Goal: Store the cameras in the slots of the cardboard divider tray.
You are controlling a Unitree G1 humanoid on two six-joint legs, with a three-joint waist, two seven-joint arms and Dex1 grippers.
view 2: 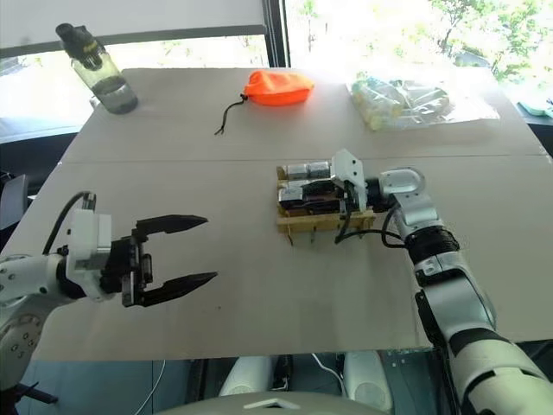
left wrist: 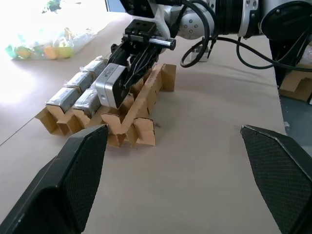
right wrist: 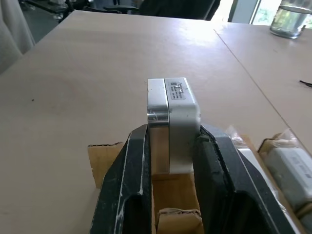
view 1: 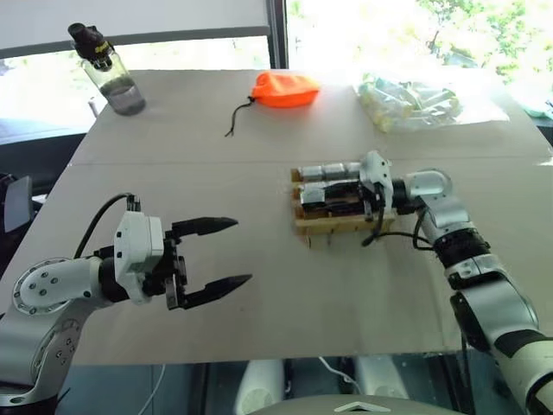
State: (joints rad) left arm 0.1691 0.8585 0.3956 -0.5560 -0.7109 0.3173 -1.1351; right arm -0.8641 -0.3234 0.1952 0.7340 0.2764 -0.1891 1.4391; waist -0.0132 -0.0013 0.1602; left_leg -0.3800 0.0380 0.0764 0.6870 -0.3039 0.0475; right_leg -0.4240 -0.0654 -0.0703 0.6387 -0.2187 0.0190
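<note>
Silver boxy camera (right wrist: 173, 124) clamped in right claw (right wrist: 170, 161) over corrugated cardboard tray (left wrist: 141, 105); left claw (view 1: 212, 253) gapes.

Water bottle (view 1: 111, 73), orange pouch (view 1: 285, 89), clear bag (view 1: 415, 99)

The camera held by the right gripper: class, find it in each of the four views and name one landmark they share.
Left eye view: camera, right of centre, over the tray.
Right eye view, just right of centre.
Left wrist view, upper left, gripped above the tray.
Right wrist view, centre, between the fingers.
Shared landmark: cardboard tray.
</note>
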